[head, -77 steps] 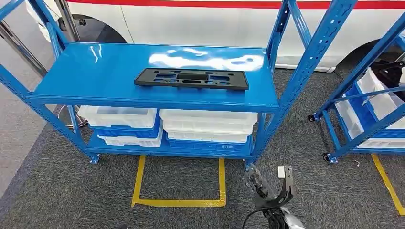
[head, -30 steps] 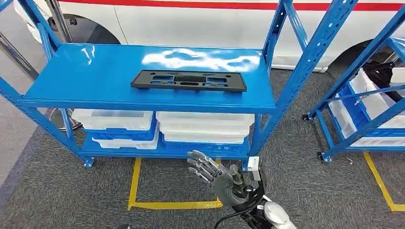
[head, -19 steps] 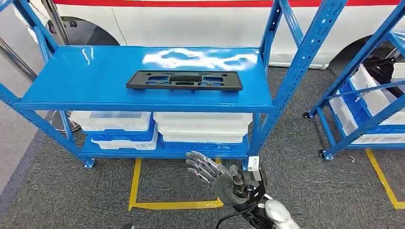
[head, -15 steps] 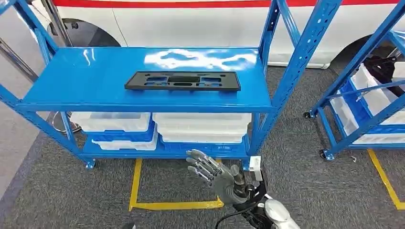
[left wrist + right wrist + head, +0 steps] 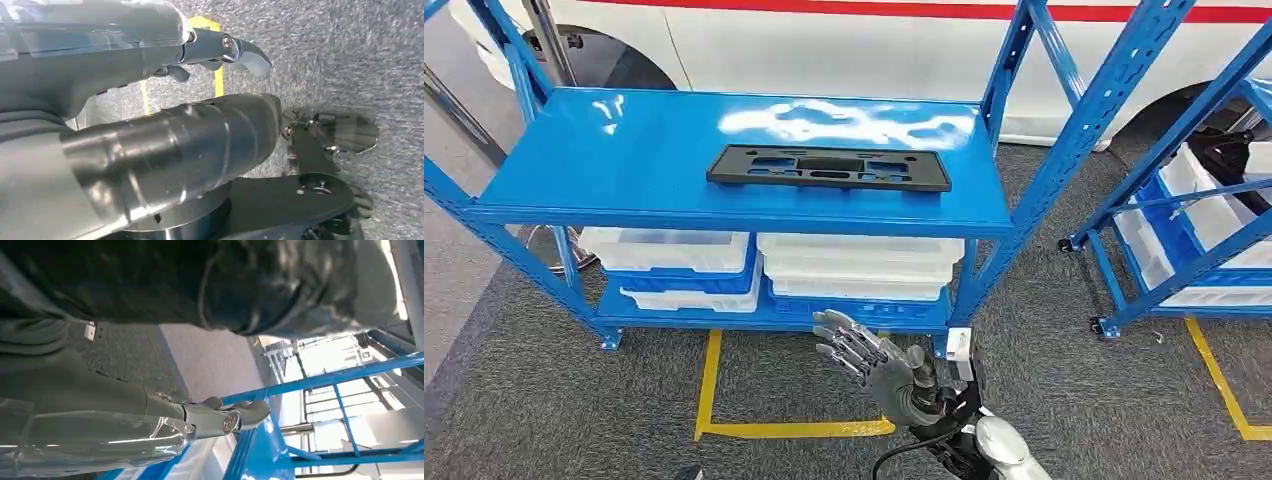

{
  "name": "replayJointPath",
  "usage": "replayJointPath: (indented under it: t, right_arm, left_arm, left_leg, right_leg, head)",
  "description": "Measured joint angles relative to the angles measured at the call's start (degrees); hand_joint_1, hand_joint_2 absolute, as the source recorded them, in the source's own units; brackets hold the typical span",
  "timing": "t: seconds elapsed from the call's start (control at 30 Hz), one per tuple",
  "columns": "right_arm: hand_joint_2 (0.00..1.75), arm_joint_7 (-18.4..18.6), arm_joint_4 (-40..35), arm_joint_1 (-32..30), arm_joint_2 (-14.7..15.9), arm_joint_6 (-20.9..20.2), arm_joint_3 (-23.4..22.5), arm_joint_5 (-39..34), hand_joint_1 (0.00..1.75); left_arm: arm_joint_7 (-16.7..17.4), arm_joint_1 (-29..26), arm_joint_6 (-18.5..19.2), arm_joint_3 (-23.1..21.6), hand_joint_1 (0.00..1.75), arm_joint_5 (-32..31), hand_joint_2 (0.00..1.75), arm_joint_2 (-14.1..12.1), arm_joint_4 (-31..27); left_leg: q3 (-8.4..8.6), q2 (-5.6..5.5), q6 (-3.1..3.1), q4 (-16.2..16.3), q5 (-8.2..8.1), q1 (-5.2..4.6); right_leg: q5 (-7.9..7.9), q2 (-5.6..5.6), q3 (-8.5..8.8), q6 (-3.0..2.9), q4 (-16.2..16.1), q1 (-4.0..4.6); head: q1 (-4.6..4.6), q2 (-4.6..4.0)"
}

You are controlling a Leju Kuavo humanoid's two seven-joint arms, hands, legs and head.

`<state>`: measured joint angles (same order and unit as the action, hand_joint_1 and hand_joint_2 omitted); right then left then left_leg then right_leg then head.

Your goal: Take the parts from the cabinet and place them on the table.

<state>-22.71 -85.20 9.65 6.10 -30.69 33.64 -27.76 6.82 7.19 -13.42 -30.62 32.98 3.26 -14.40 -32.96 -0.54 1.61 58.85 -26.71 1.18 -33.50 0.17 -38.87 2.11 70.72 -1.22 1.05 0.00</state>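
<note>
one hand, your right hand (image 5: 879, 365), has risen into view since a few seconds ago, fingers spread and empty; your left hand (image 5: 150, 100) hangs, grip unclear. beyond, the long black plastic plate part (image 5: 828, 166) stays untouched on the blue metal cabinet shelf (image 5: 604, 160).

Grey many-fingered right hand (image 5: 871, 359), black cable at wrist, glossy silver forearm, translucent fingertip pads

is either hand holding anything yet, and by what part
Nothing is held. The right hand is raised in front of the rack with fingers spread and empty. The left hand hangs over the carpet, empty. The black part lies untouched on the shelf.
</note>
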Motion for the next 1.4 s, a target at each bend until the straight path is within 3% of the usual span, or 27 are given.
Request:
replayJointPath:
  t: [0.03,0.07,0.1,0.17,0.2,0.23,0.37,0.4,0.43,0.47,0.5,0.53,0.6,0.63,0.7,0.73,0.83,0.93,0.97,1.03,1.07,1.1,1.13,1.17,1.23,1.3,1.4]
  right_arm:
    - [0.0,0.0,0.0,-0.1,0.0,0.0,0.0,0.1,0.0]
    - [0.0,0.0,0.0,-0.1,0.0,0.0,0.0,0.1,0.0]
    - [0.0,0.0,0.0,-0.1,0.0,0.0,0.0,0.1,0.0]
    - [0.0,0.0,0.0,-0.1,0.0,0.0,0.0,0.1,0.0]
    - [0.0,0.0,0.0,-0.1,0.0,0.0,0.0,0.1,0.0]
    - [0.0,0.0,0.0,0.0,0.0,0.0,-0.1,0.1,0.0]
    - [0.0,-0.1,-0.2,0.1,0.0,0.0,-0.1,0.2,0.0]
    - [0.0,-0.1,-0.2,0.1,0.0,0.0,-0.1,0.2,0.0]
    - [0.0,-0.2,-0.2,0.0,0.0,-0.1,-0.1,0.1,0.0]
    - [0.0,-0.2,-0.2,0.0,0.0,-0.1,-0.1,0.1,0.0]
    - [0.0,-0.2,-0.2,0.0,0.0,-0.1,-0.1,0.1,0.0]
    - [0.0,-0.1,0.0,-0.1,0.0,-0.1,-0.1,0.1,0.0]
    - [0.0,0.1,0.2,-0.1,0.0,-0.2,-0.1,-0.2,0.0]
    - [0.0,0.2,0.4,-0.1,0.0,-0.3,-0.1,-0.3,0.0]
    - [0.0,0.4,0.4,-0.1,0.0,-0.6,-0.1,-0.5,0.0]
    - [0.0,0.6,0.4,-0.1,0.0,-0.7,-0.1,-0.6,0.0]
    - [0.0,0.8,0.5,0.0,0.0,-1.2,-0.1,-1.0,0.0]
    - [0.0,0.9,0.5,0.0,0.0,-1.3,-0.1,-1.2,0.0]
    - [0.0,0.9,0.5,0.1,0.0,-1.4,-0.1,-1.2,0.0]
    - [0.0,0.9,0.6,0.1,0.0,-1.4,-0.1,-1.3,0.0]
    - [0.0,0.9,0.7,-0.1,0.0,-1.4,-0.1,-1.3,0.0]
    - [0.0,1.0,0.8,-0.1,0.0,-1.5,-0.1,-1.3,0.0]
    - [0.0,1.1,0.9,-0.1,0.0,-1.5,-0.1,-1.4,0.0]
    - [0.0,1.1,0.9,-0.1,0.0,-1.7,-0.1,-1.4,0.0]
    - [0.0,1.1,0.9,0.1,0.0,-1.8,-0.1,-1.4,0.0]
    - [0.0,1.1,0.9,0.2,0.0,-2.1,-0.1,-1.4,0.0]
    - [0.0,0.9,1.0,0.1,0.1,-2.6,-0.1,-1.4,0.0]
  left_arm:
    - [0.0,-0.1,-0.1,0.0,0.0,0.0,0.0,0.0,0.0]
    - [0.0,-0.1,-0.3,0.0,0.0,0.0,0.0,0.0,0.0]
    - [0.0,-0.2,-0.4,0.0,0.0,0.0,0.0,0.0,0.0]
    - [0.0,-0.1,-0.5,0.0,0.0,0.0,0.0,0.0,0.0]
    - [0.0,0.0,-0.5,0.0,0.0,0.0,0.0,0.2,0.0]
    - [0.0,0.1,-0.5,0.0,0.0,0.0,0.0,0.5,0.0]
    - [0.0,0.0,-0.3,0.0,0.0,0.0,0.0,0.5,0.0]
    - [0.0,-0.1,-0.3,0.0,0.0,0.0,0.0,0.5,0.0]
    - [0.0,0.0,-0.4,0.0,0.0,0.0,0.0,0.5,0.0]
    - [0.0,0.2,-0.5,0.0,0.0,-0.1,0.0,0.5,0.0]
    - [0.0,0.2,-0.5,0.0,0.0,-0.1,0.0,0.5,0.0]
    - [0.0,0.3,-0.5,0.0,0.0,-0.2,0.0,0.5,0.0]
    - [0.0,0.1,0.0,0.0,0.0,-0.2,0.0,0.5,0.0]
    - [0.0,0.0,0.3,0.0,0.0,-0.2,0.0,0.5,0.0]
    - [0.2,0.1,0.3,0.1,0.0,-0.2,0.0,0.4,0.0]
    - [0.2,0.2,0.2,0.1,0.0,-0.3,0.0,0.4,0.0]
    - [0.3,0.2,0.4,0.1,0.0,-0.6,0.0,0.4,0.0]
    - [0.3,0.2,0.5,0.1,0.0,-0.9,0.0,0.4,0.0]
    - [0.2,0.3,0.4,0.1,0.0,-0.9,0.0,0.4,0.0]
    - [0.2,0.3,0.3,0.1,0.0,-1.0,0.0,0.4,0.0]
    - [0.2,0.3,0.1,0.1,0.0,-1.1,0.0,0.4,0.0]
    - [0.2,0.2,0.0,0.1,0.0,-1.1,0.0,0.4,0.0]
    - [0.2,0.2,0.0,0.1,0.0,-1.3,0.0,0.4,0.0]
    - [0.2,0.2,0.2,0.1,0.0,-1.3,0.0,0.4,0.0]
    - [0.2,0.3,0.4,0.1,0.0,-1.4,0.0,0.4,0.0]
    - [0.2,0.4,0.4,0.1,0.0,-1.5,0.0,0.4,0.0]
    - [0.2,0.3,0.6,0.1,0.0,-1.6,0.0,0.4,0.0]
  left_leg:
    - [-0.08,-0.26,0.07,0.0,0.01,-0.17]
    - [-0.07,-0.66,0.11,0.0,0.01,-0.29]
    - [0.0,-1.1,0.11,0.0,0.01,-0.42]
    - [0.28,-2.17,0.11,0.0,0.0,-0.62]
    - [0.42,-2.75,0.1,0.0,-0.01,-0.69]
    - [0.22,-3.02,-0.04,0.0,-0.02,-0.8]
    - [-0.12,-4.65,-1.42,-0.6,0.44,-0.49]
    - [-0.2,-3.43,-1.5,-0.1,-0.04,-0.42]
    - [-0.75,-1.43,-1.71,1.4,-1.27,-0.63]
    - [-2.4,-0.63,-1.91,4.8,-3.35,-0.52]
    - [-3.58,-0.46,-2.07,7.3,-4.58,-0.43]
    - [-6.49,-0.29,-2.48,13.0,-6.93,-0.21]
    - [-8.03,-0.15,-2.89,15.7,-6.93,-0.01]
    - [-7.11,0.02,-3.03,13.7,-5.08,0.15]
    - [-2.42,0.26,-3.21,4.5,0.13,0.38]
    - [-0.59,0.3,-3.18,0.5,0.58,0.41]
    - [-0.38,0.01,-1.77,0.4,-0.03,-0.09]
    - [-0.14,0.11,-0.55,-0.2,0.53,0.05]
    - [-0.13,0.11,-0.32,-0.3,0.56,0.04]
    - [-0.2,0.19,0.08,-0.3,0.51,-0.11]
    - [-0.21,0.21,0.15,-0.3,0.47,-0.22]
    - [-0.17,0.2,0.2,-0.3,0.43,-0.28]
    - [-0.07,0.16,0.24,-0.3,0.39,-0.35]
    - [0.08,0.08,0.26,-0.3,0.34,-0.42]
    - [0.5,-0.01,0.11,-0.3,0.13,-0.52]
    - [0.25,-0.04,-0.35,-0.1,-0.05,-0.82]
    - [0.49,0.09,-1.43,-0.8,0.06,-0.58]
  right_leg:
    - [-1.53,0.0,-2.35,0.02,4.7,0.0]
    - [-1.37,0.0,-3.26,-0.09,6.4,0.02]
    - [0.09,0.02,-2.81,-0.33,5.3,0.1]
    - [4.96,0.53,1.21,-1.19,-2.9,0.51]
    - [7.4,2.07,3.87,-1.91,-8.3,0.61]
    - [6.68,4.23,4.94,-2.67,-10.2,0.46]
    - [6.94,2.72,5.55,-2.96,-12.1,0.73]
    - [7.42,2.18,6.1,-2.9,-13.1,0.04]
    - [7.52,1.92,6.47,-3.2,-13.5,0.11]
    - [7.52,1.55,6.53,-3.32,-13.5,0.12]
    - [7.5,1.29,6.54,-3.31,-13.5,0.17]
    - [7.45,0.76,6.55,-3.36,-13.5,0.25]
    - [7.36,0.41,6.49,-3.34,-13.3,0.25]
    - [7.23,0.31,6.5,-3.16,-13.2,0.21]
    - [6.67,0.25,6.52,-2.58,-12.5,-0.01]
    - [6.3,0.15,6.48,-2.21,-12.0,-0.09]
    - [6.14,0.18,6.19,-1.33,-11.7,0.46]
    - [5.58,0.11,5.98,-0.51,-11.2,0.0]
    - [3.99,0.09,4.99,-0.37,-8.9,0.02]
    - [-0.23,0.1,0.8,-0.12,-0.3,0.02]
    - [-1.6,0.1,-1.43,-0.07,4.0,0.02]
    - [-1.47,0.09,-2.46,-0.13,5.7,0.03]
    - [-0.03,0.1,-2.21,-0.27,4.8,0.05]
    - [2.5,0.1,-0.77,-0.56,1.3,0.09]
    - [7.58,0.11,3.86,-1.44,-8.6,0.42]
    - [7.03,0.13,5.02,-1.99,-11.7,0.93]
    - [7.09,0.22,4.94,-2.42,-11.8,1.13]
  head:
    - [0.0,0.0]
    - [0.0,0.0]
    - [0.0,0.0]
    - [0.0,0.0]
    - [0.0,0.0]
    - [-0.11,0.0]
    - [-0.04,0.0]
    - [-0.04,0.0]
    - [-0.21,0.0]
    - [-0.28,0.0]
    - [-0.26,0.0]
    - [-0.26,0.0]
    - [-0.26,0.0]
    - [-0.28,0.0]
    - [-0.28,0.0]
    - [-0.26,0.0]
    - [-0.22,0.0]
    - [-0.22,0.0]
    - [-0.2,0.0]
    - [-0.22,0.0]
    - [-0.22,0.0]
    - [-0.22,0.0]
    - [-0.22,0.0]
    - [-0.22,0.0]
    - [-0.22,0.0]
    - [-0.22,0.0]
    - [-0.22,0.0]
